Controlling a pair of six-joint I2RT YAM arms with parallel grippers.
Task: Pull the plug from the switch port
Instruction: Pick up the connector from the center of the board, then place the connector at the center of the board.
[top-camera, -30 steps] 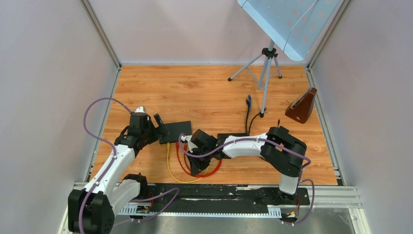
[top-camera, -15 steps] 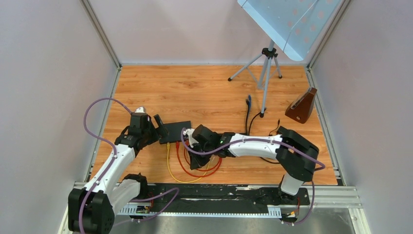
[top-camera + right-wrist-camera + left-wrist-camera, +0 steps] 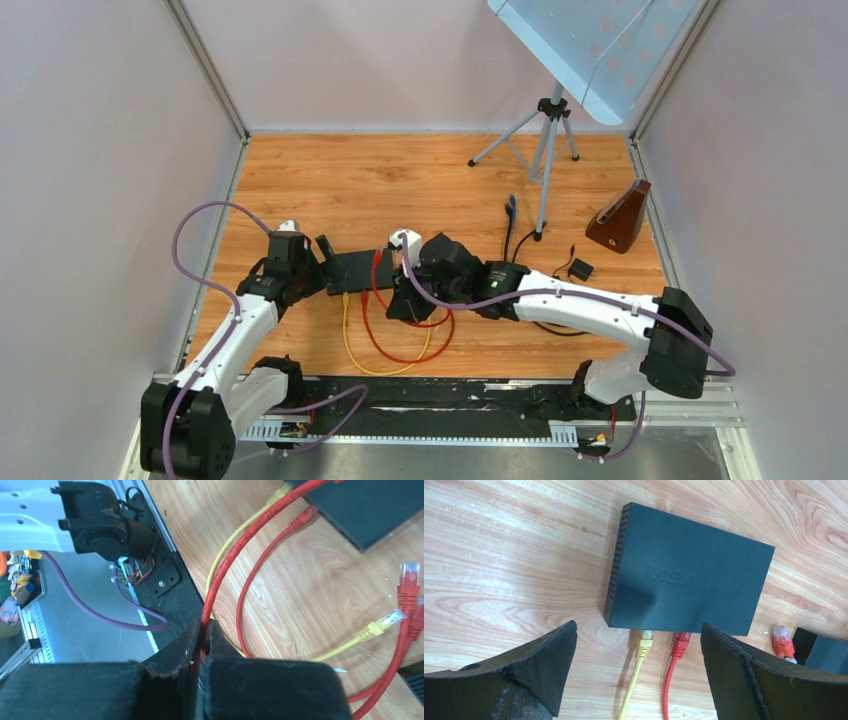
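Wood tabletop (image 3: 420, 180). Pinches red cable (image 3: 235, 555) tight in right gripper (image 3: 204, 630); holds left gripper (image 3: 639, 630) spread wide just near of switch (image 3: 689, 587).

Tripod (image 3: 551, 108) far right on wooden tabletop (image 3: 400, 180); pale perforated panel (image 3: 590, 50) overhead; brown wedge (image 3: 620, 218) beside right wall; small black adapter (image 3: 580, 270) nearer.

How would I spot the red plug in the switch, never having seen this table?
Find the black switch left of centre on the wooden table. Two plugs sit side by side in its near edge. The red plug is on the right, the yellow plug on the left.
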